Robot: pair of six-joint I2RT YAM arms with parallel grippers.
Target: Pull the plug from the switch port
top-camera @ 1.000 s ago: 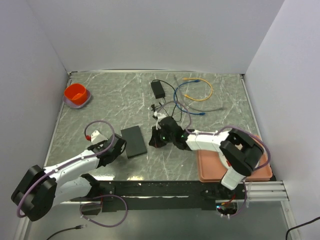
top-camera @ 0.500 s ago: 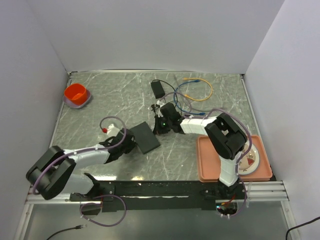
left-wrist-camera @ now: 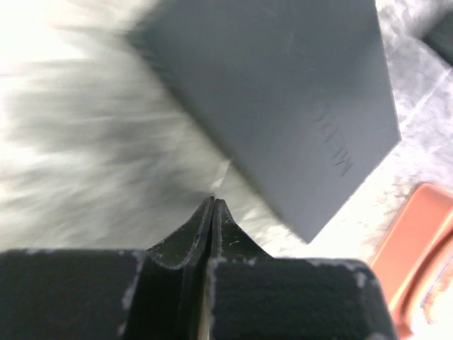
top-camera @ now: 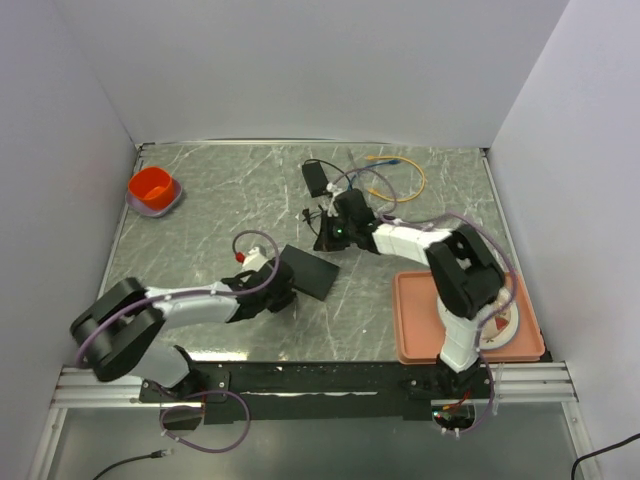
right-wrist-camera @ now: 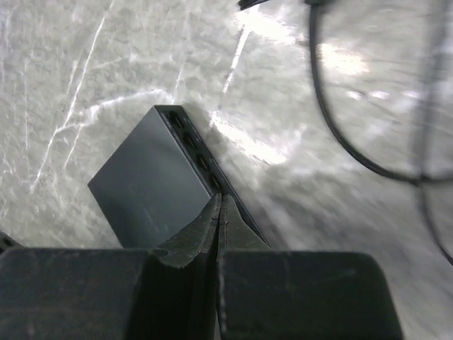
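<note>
The flat black box (top-camera: pixel 310 272) lies turned at an angle in mid-table. In the right wrist view, its long edge carries a row of switch ports (right-wrist-camera: pixel 190 139). Those that show look empty, and I cannot make out the plug. My right gripper (right-wrist-camera: pixel 218 199) is shut with nothing between its fingers, its tips over that port edge; from above it (top-camera: pixel 326 243) sits just behind the box. My left gripper (left-wrist-camera: pixel 212 202) is also shut and empty, at the box's (left-wrist-camera: pixel 283 92) near-left side (top-camera: pixel 284 292).
A small black adapter brick (top-camera: pixel 315 180) lies behind, with black, yellow (top-camera: pixel 402 175) and blue leads looped to its right. A black lead (right-wrist-camera: pixel 340 134) runs close to the right gripper. An orange bowl (top-camera: pixel 153 190) sits far left. A pink tray (top-camera: pixel 420 335) holding a white plate is near right.
The box has slid right and turned counterclockwise, with my left gripper following it and closing. My right gripper has drawn back from the box's near end toward the cables.
</note>
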